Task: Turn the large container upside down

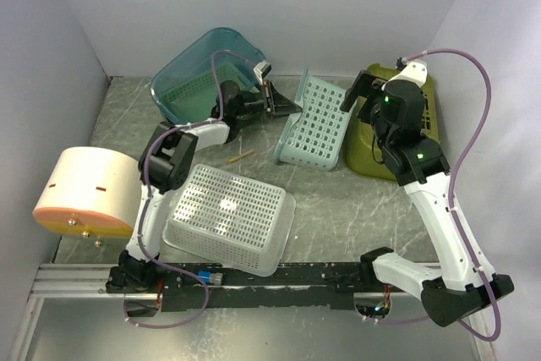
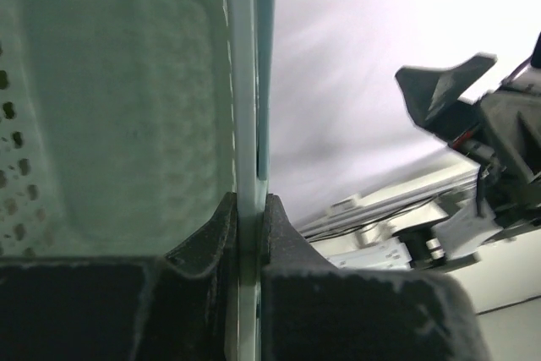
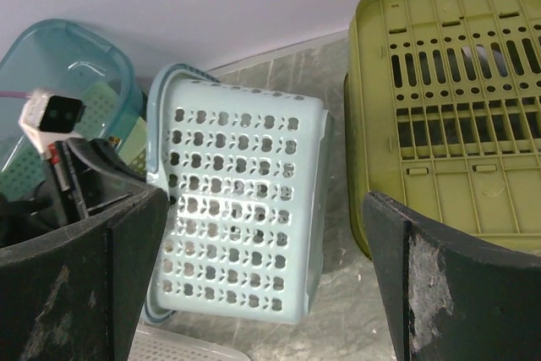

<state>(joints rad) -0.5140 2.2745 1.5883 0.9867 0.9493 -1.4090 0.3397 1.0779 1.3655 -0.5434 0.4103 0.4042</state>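
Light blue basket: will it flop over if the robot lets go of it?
Probably not. The light blue basket stands tilted on its side, resting on the table with its thin rim in the left gripper, so it would likely stay. It looks light, being full of holes. Its walls seem fairly stiff, since they look straight, not sagging.
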